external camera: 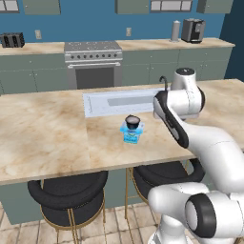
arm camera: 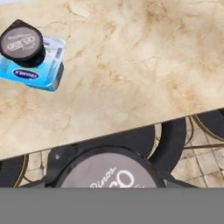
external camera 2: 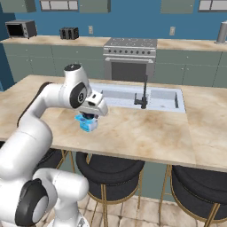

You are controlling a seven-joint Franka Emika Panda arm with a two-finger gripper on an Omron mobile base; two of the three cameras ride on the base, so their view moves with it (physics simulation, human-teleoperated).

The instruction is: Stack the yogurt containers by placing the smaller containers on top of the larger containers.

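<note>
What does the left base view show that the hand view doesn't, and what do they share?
Left base view: the sink and the stove. Hand view: the lid print, plus a second dark cup close up, apparently held. Both: the dark cup sitting on the blue yogurt tub, the marble counter and the stools.

There are two small round cups: a dark cup [arm camera: 22, 42] with pale print on its dark lid, and a second dark cup [arm camera: 109, 173] close at the bottom of the hand view. There is one light-blue tub [arm camera: 41, 70]. One counter [external camera: 47, 138] carries one sink [external camera 2: 128, 98] with one faucet [external camera 2: 142, 95]. Two black stools [external camera: 66, 190] show in the left base view. The back wall has one stove [external camera: 93, 62], one toaster [external camera: 12, 40] and one microwave [external camera 2: 21, 29].
</note>
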